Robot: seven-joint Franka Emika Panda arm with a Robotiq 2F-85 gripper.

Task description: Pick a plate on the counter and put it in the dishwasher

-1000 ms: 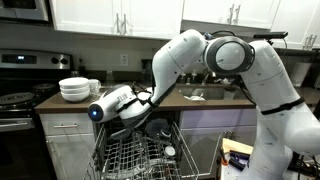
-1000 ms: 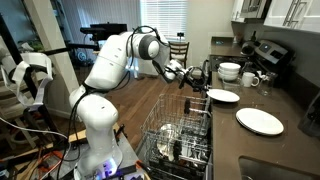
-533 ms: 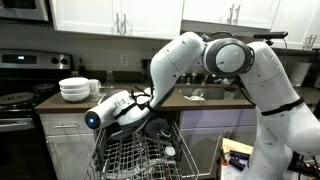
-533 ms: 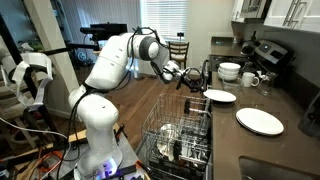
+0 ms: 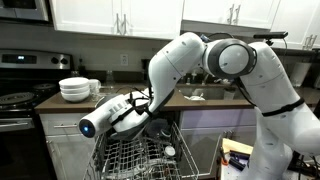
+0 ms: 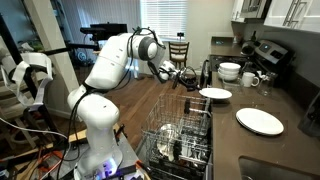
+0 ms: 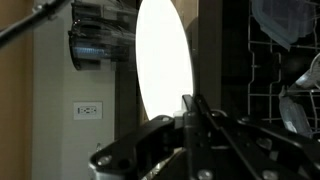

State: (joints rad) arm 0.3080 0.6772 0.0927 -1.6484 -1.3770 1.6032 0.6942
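plate point(image 6: 215, 93) small, white, round; pinched by its rim in the gripper point(image 6: 186, 77), lifted off the counter point(image 6: 285, 150); in an exterior view it lies about flat, over the counter's front edge, partly above the counter; exact height above the rack cannot be told; wrist view shows the plate point(image 7: 165, 60) as a tall white oval with the gripper point(image 7: 190, 108) meeting its lower edge; jaws narrow, clamped on the plate rim, fingers point(image 7: 186, 122) dark and close together; dishwasher point(image 5: 135, 155) open below the arm point(image 5: 190, 60), grey wire rack out, a few dishes among the prongs; in this exterior view the wrist end with a blue light point(image 5: 88, 126) hangs over the rack, and the plate itself is not made out here; a larger plate point(image 6: 260, 121) sits flat on the counter, well apart from the held one; stack of bowls point(image 6: 230, 71) and a mug point(image 6: 250, 79) farther along the counter, near the stove point(image 6: 265, 52); wall outlet point(image 7: 88, 109) visible left of the plate in wrist view; rack wires at right, blurred
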